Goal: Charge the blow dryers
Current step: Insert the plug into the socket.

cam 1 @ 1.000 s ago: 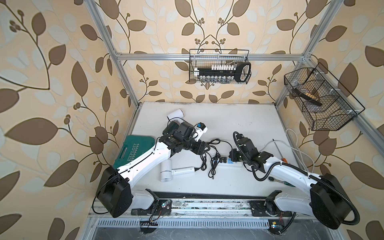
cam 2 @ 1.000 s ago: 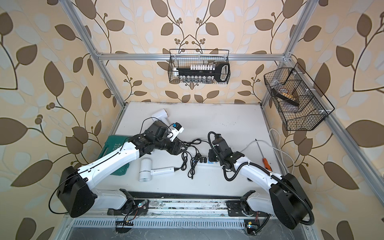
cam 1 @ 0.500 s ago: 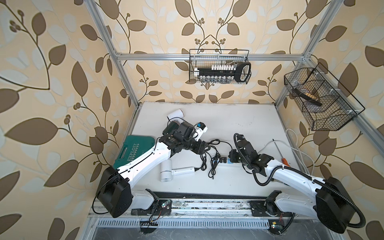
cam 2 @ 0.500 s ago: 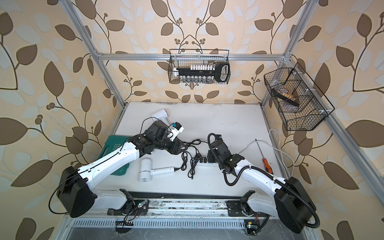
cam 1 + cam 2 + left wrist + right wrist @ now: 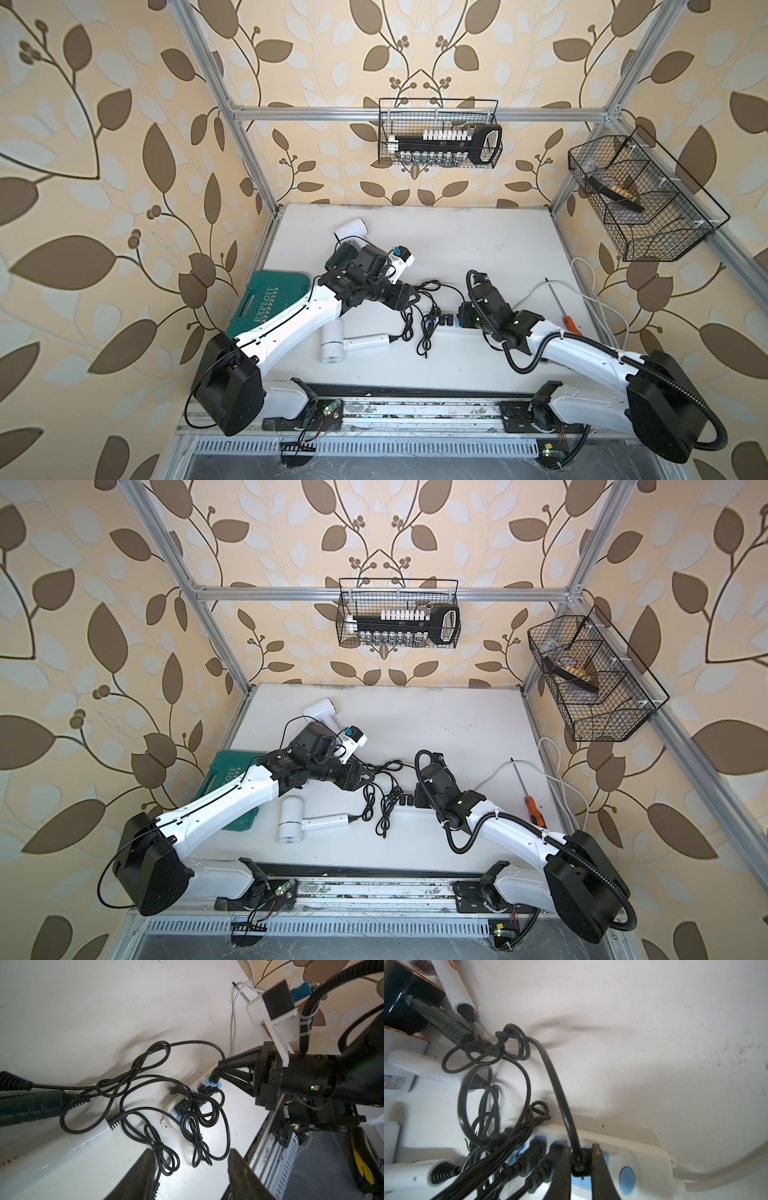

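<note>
Over the strip (image 5: 643, 1159), my right pincer (image 5: 580, 1147) pinches a plug (image 5: 579, 1162) to seat it. Left pincer (image 5: 190, 1151), at nine o'clock, hangs half-open, empty.

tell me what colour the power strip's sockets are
Blue sockets on a white power strip, clearest in the right wrist view.

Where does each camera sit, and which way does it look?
Top views: high at the front, looking down on the table; left arm and right arm show.
Left wrist: on the left arm, facing cords and strip; open left hand shows.
Right wrist: on the right arm, facing the strip; right hand grips a plug.
Shared: both wrist views show plug and strip.
</note>
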`<action>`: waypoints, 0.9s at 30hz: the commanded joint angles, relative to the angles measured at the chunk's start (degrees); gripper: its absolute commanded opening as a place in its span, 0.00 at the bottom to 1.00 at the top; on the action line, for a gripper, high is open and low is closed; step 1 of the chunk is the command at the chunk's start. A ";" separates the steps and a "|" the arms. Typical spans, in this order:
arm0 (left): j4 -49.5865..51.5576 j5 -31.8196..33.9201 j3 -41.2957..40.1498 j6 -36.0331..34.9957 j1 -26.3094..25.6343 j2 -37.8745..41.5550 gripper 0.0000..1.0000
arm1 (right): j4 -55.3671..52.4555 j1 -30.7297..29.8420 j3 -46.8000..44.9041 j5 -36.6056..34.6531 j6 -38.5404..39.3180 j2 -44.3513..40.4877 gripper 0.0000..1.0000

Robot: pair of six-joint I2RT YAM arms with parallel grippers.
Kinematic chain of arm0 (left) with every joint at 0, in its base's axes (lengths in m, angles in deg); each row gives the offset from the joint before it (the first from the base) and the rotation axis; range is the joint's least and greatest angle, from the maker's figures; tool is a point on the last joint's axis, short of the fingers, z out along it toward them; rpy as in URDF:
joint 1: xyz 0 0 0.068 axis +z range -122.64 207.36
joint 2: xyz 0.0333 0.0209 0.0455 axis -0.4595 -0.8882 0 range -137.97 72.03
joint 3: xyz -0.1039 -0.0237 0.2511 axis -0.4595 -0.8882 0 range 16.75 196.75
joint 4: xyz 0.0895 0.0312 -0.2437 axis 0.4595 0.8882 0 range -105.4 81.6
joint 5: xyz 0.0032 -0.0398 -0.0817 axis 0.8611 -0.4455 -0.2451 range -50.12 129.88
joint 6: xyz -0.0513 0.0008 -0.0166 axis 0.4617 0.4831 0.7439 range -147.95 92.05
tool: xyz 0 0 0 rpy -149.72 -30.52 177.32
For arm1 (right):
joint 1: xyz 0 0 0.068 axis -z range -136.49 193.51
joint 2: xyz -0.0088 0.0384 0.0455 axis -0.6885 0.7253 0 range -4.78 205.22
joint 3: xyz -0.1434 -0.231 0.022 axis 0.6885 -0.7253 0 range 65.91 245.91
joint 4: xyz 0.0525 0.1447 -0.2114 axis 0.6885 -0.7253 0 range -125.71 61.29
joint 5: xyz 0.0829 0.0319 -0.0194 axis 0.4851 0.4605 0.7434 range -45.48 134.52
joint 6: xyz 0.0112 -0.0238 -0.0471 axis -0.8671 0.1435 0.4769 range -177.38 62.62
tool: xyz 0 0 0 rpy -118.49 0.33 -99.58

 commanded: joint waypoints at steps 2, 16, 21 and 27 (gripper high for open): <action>-1.17 -0.23 -0.51 -0.37 -0.35 1.98 0.57 | 0.18 -0.57 -1.04 -0.27 -1.10 1.42 0.00; -0.89 0.10 -0.62 -0.77 -0.40 2.51 0.58 | 0.02 -3.57 -3.88 -4.75 -5.88 0.64 0.00; -0.81 0.11 -0.76 -0.78 -0.40 2.77 0.58 | 0.46 -5.00 -4.86 -5.31 -7.54 0.40 0.00; -0.65 0.21 -0.62 -0.99 -0.41 2.90 0.58 | 0.27 -5.00 -5.65 -5.35 -10.42 0.07 0.00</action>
